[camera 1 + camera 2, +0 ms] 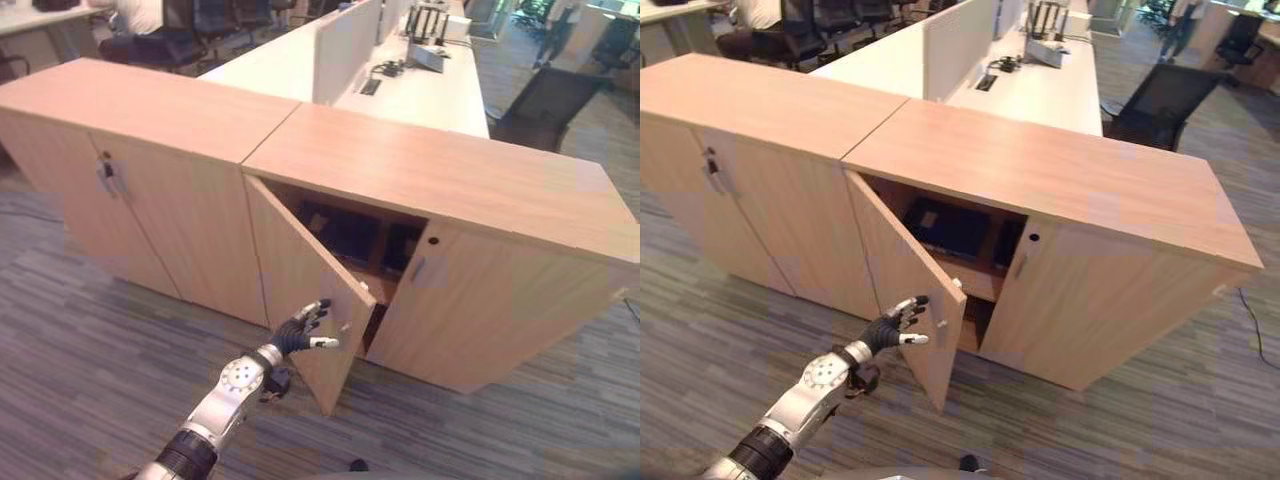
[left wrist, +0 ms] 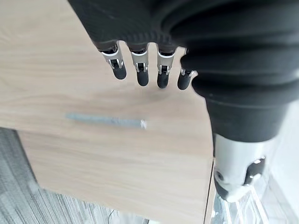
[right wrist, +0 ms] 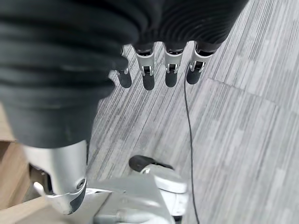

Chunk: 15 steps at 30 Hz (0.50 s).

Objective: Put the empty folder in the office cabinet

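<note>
Two low wooden cabinets (image 1: 440, 180) stand side by side. The right one's left door (image 1: 300, 290) swings out toward the robot, a dark folder (image 1: 950, 228) lying on the shelf inside. The left hand (image 1: 300, 332) hovers just before that door's outer face. Long white desks (image 1: 420, 90) run behind.

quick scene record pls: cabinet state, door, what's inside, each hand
cabinet: wooden office cabinet, left door swung open, right door closed
inside: dark flat items on the upper shelf; cannot tell whether one is the folder
left hand: open, fingers straight, at the open door's outer face near its free edge
right hand: open, holds nothing, over grey carpet
</note>
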Available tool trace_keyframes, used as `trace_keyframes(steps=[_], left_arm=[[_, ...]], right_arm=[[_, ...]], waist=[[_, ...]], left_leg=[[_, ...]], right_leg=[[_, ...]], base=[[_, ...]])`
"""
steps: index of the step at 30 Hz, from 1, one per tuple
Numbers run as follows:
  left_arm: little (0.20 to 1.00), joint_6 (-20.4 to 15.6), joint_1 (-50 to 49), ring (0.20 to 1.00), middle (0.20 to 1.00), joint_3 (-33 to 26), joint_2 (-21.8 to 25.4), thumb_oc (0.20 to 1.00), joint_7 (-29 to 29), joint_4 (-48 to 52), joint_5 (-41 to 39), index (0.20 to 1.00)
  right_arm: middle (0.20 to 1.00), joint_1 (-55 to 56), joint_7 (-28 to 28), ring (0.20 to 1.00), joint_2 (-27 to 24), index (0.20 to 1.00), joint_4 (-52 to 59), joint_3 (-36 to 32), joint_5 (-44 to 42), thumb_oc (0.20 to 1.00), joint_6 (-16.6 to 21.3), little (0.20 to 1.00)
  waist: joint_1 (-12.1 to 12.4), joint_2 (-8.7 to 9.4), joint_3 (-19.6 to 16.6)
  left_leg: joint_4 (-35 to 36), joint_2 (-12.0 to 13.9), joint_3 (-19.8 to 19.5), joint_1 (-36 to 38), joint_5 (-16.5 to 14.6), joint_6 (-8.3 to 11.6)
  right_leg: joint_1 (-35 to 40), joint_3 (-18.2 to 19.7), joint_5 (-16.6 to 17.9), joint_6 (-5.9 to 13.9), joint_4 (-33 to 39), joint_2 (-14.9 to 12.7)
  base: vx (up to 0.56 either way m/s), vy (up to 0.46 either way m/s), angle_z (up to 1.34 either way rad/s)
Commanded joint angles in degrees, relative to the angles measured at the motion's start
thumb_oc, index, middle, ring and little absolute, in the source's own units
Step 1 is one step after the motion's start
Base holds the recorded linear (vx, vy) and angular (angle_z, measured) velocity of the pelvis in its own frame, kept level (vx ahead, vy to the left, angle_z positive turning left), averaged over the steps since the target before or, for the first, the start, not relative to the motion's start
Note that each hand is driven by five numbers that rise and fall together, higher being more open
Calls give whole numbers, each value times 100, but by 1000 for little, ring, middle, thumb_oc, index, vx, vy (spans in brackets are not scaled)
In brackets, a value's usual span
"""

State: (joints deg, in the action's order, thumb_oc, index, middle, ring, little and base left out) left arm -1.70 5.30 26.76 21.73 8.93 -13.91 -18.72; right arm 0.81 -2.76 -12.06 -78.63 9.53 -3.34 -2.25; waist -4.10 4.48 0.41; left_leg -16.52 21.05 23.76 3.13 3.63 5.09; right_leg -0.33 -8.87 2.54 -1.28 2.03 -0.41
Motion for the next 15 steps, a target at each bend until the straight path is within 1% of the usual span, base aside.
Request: trace_keyframes(steps=[1,2,3,6,7,8,9,10,13,14,15], left_arm=[[1000,-322,632,1000,1000,148,-180,1000,41,425,-35,1000],[1000,-332,693,1000,1000,178,-205,1000,25,427,-74,1000],[1000,-344,811,1000,1000,239,-279,1000,-25,378,-103,1000],[1000,-354,995,1000,1000,147,-280,1000,-251,78,123,1000],[1000,-336,1051,1000,1000,105,-305,1000,-338,-73,202,1000],[1000,-312,1109,1000,1000,33,-331,1000,-442,-236,313,1000],[1000,-304,1139,1000,1000,-112,-328,1000,-583,-346,439,1000],[1000,-285,1200,1000,1000,-342,-318,1000,-795,-628,578,1000],[1000,-264,1328,1000,1000,-477,-298,1000,-958,-871,682,1000],[1000,-232,1472,1000,1000,-595,-283,1000,-1086,-1155,718,1000],[1000,-182,1730,1000,1000,-824,-147,1000,-1243,-1651,699,1000]], right_arm=[[1000,-456,-74,1000,-101,1000,-181,258,-47,1000,89,1000],[1000,-460,-70,1000,-112,1000,-160,283,-44,1000,89,1000],[1000,-470,-75,1000,-130,1000,-124,325,-23,1000,85,1000],[1000,-550,-85,1000,-195,1000,-55,403,10,1000,76,1000],[1000,-558,-83,1000,-191,1000,-26,422,8,1000,74,1000],[1000,-530,-67,1000,-174,1000,6,436,15,1000,65,1000],[1000,-492,-61,1000,-152,1000,43,418,-3,1000,58,1000],[1000,-455,-76,1000,-157,1000,80,370,-26,1000,58,1000],[1000,-413,-83,1000,-165,1000,87,340,-39,1000,47,1000],[1000,-385,-61,1000,-169,1000,93,325,-47,1000,31,1000],[1000,-395,-18,1000,-216,1000,103,331,32,1000,-24,1000]], waist=[[33,67,279],[80,116,299],[140,79,319],[228,18,369],[230,-15,368],[212,-43,345],[199,-72,308],[147,-149,195],[111,-181,131],[70,-212,74],[-6,-301,-21]], left_leg=[[-5,-408,-875,-757,-546,-151],[101,-673,-1153,-954,-554,-297],[377,-1076,-1732,-1093,-553,-310],[709,-1816,-2480,-1334,-372,-301],[770,-1916,-2591,-1356,-323,-268],[873,-1935,-2648,-1273,-285,-262],[1069,-1911,-2611,-1085,-266,-275],[1402,-1893,-2543,-787,-240,-307],[1585,-1881,-2467,-627,-180,-287],[1733,-1878,-2389,-522,-147,-266],[2063,-1883,-2238,-284,-93,-263]], right_leg=[[374,-70,-542,485,297,34],[332,-48,-467,457,297,-20],[376,88,-447,478,297,6],[403,317,-355,476,297,84],[397,380,-355,475,297,115],[426,438,-359,466,297,144],[457,497,-361,463,297,172],[475,534,-374,465,297,167],[492,524,-374,478,297,136],[492,511,-371,498,297,105],[481,501,-341,553,297,24]], base=[[-87,-20,-77],[-54,10,-42],[-38,44,-22],[28,59,-48],[32,44,-72],[57,62,-64],[100,138,-93],[75,119,-82],[51,94,-45],[47,155,-35],[47,155,-35]])
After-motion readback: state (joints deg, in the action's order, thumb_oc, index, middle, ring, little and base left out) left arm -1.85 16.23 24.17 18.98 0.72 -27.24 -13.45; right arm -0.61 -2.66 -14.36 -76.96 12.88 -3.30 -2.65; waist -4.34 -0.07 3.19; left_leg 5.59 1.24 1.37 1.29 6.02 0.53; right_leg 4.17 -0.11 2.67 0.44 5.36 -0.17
